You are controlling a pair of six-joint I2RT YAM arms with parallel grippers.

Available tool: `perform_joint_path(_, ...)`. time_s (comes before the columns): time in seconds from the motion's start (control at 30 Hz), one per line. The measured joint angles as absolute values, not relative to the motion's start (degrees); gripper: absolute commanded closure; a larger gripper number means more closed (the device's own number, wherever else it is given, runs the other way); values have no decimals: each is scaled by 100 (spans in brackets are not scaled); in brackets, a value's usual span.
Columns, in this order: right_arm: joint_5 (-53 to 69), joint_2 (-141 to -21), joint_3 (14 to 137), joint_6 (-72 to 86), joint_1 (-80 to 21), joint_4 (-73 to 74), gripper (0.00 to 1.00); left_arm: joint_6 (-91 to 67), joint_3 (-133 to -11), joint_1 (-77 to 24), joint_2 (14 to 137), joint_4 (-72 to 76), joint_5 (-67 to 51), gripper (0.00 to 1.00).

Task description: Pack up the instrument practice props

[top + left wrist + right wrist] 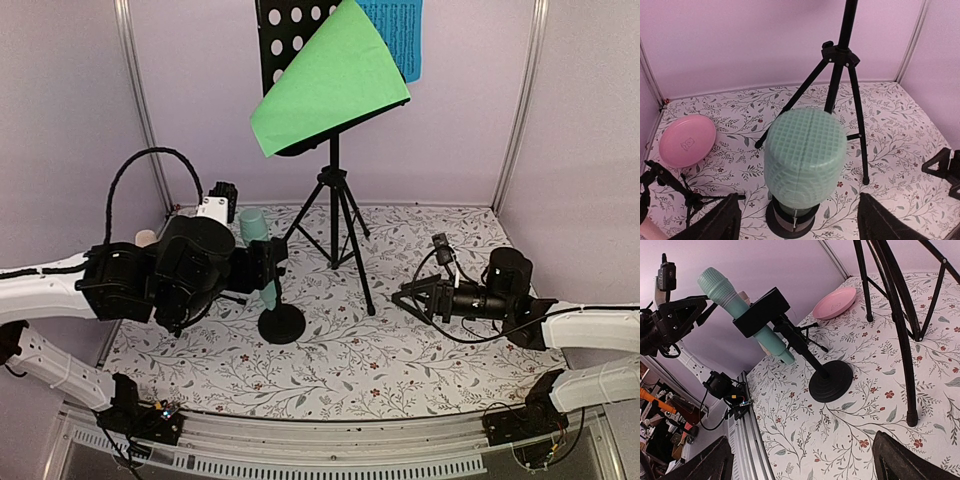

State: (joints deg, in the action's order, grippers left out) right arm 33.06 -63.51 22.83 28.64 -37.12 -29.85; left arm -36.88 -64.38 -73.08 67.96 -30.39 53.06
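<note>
While left hand (800, 222) sits wide around the mint microphone (805, 150), right hand (805, 462) wide and empty, nothing looks packed yet.

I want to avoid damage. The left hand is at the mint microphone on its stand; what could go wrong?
1. The mint microphone sits in a clip; if the left hand pulls, the round-based stand may tip.
2. The rack's tripod leg is close; a bump could shake off the curled green sheet.
</note>
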Motion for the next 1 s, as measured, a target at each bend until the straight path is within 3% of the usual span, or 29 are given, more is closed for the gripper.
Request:
perform_joint_path(0.67, 3301, -6643, 2309, 2912, -3793, -2995, 1, -3188, -6289, -7065, 7087, -1883, 5168, 51)
perform_joint_path(0.83, 3301, -6755, 2714, 2871, -3800, -2661, 1, -3061, -6263, -7057, 7091, -1793, 5164, 61)
perform_joint_path(1.0, 3284, -6949, 3328, 2862, -3804, -2115, 1, -2783, -6202, -7052, 7087, -1605, 5033, 64)
